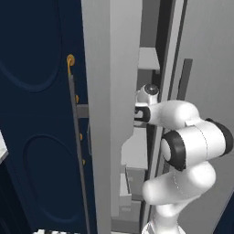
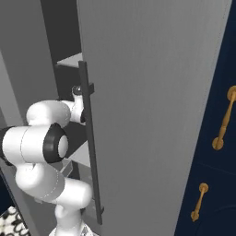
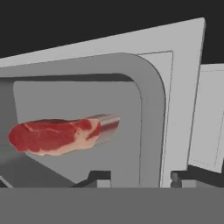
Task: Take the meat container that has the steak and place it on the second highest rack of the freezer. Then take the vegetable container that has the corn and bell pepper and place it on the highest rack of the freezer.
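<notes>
In the hand view a red steak lies inside the grey meat container, whose rounded rim curves down between my fingertips. My gripper is open around that container wall, one finger inside and one outside. Pale freezer racks lie beneath the container. In the base views my arm reaches into the open freezer, its hand hidden behind the door edge. The vegetable container with corn and bell pepper is out of view.
The grey freezer door with its long dark handle stands open close to my arm. A grey rack sits above my wrist. Navy cabinet doors with gold handles flank the freezer.
</notes>
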